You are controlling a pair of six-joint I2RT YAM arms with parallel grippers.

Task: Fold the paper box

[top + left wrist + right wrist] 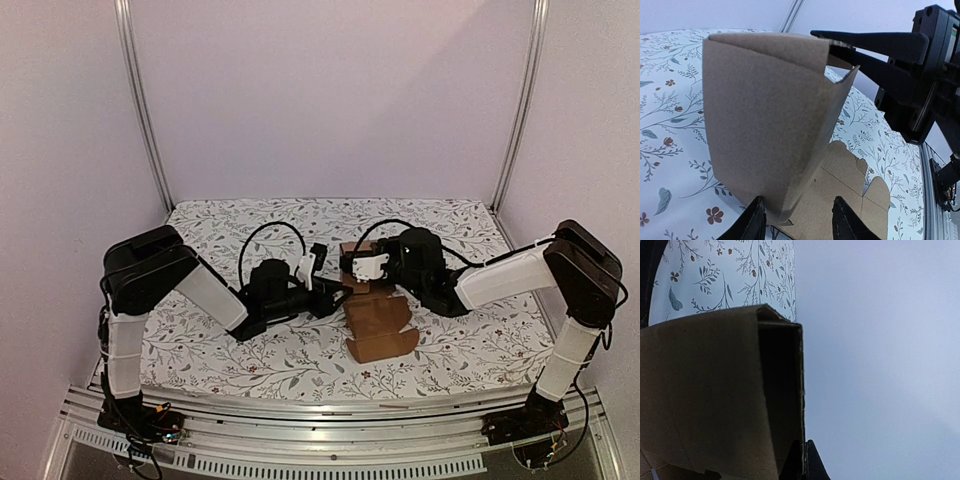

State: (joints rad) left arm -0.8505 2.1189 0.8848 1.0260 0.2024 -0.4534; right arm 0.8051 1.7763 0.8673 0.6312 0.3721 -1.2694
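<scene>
The paper box (377, 322) lay mid-table on the floral cloth (230, 350), its near flaps flat and its far panels raised upright between the arms. The right gripper (804, 462) was clamped on a raised panel's edge, while the left gripper (798, 210) stood released, its fingers straddling the lower corner. The step looked like squaring the walls, and the next move would call for the left to press a panel inward against the right's pinch.

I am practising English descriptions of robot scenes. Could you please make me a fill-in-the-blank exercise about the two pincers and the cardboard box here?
1. The right pincer is ___ (open/shut) on the top edge of the paper box.
2. The left pincer is ___ (open/shut), with one finger on each side of the box's lower corner.
3. The cardboard is plain ___ (a colour), without print.
Missing words: shut; open; brown.
</scene>
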